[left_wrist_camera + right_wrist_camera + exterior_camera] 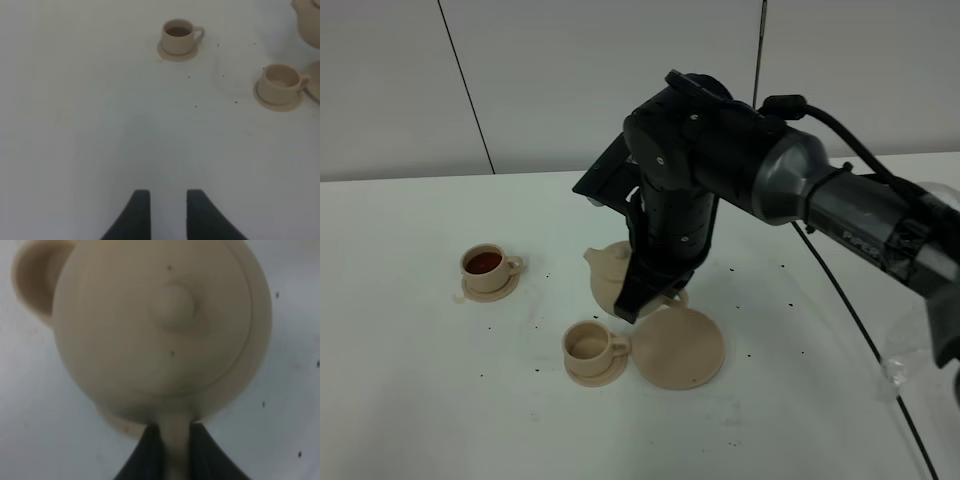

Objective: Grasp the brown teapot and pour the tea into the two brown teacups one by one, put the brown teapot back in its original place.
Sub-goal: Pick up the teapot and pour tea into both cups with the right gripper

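The brown teapot (pixel 608 272) is off the wide saucer (pixel 680 348), the original place, and is held about upright above the table near the two brown teacups. My right gripper (pixel 642 298) is shut on its loop handle; in the right wrist view the teapot (pixel 160 325) fills the frame and the handle runs between my fingers, with the right gripper (pixel 175 435) at its base. The far-left teacup (pixel 485 266) holds dark tea. The near teacup (pixel 590 345) looks pale inside. My left gripper (pixel 167 210) is open and empty over bare table, far from both teacups (pixel 177 36) (pixel 280 84).
Each cup stands on a small saucer (pixel 490 289). Dark specks are scattered on the white table (pixel 410 400). A black cable (pixel 860 320) runs along the right side. The right arm's bulk hangs over the table's middle. The table's back edge meets a white wall.
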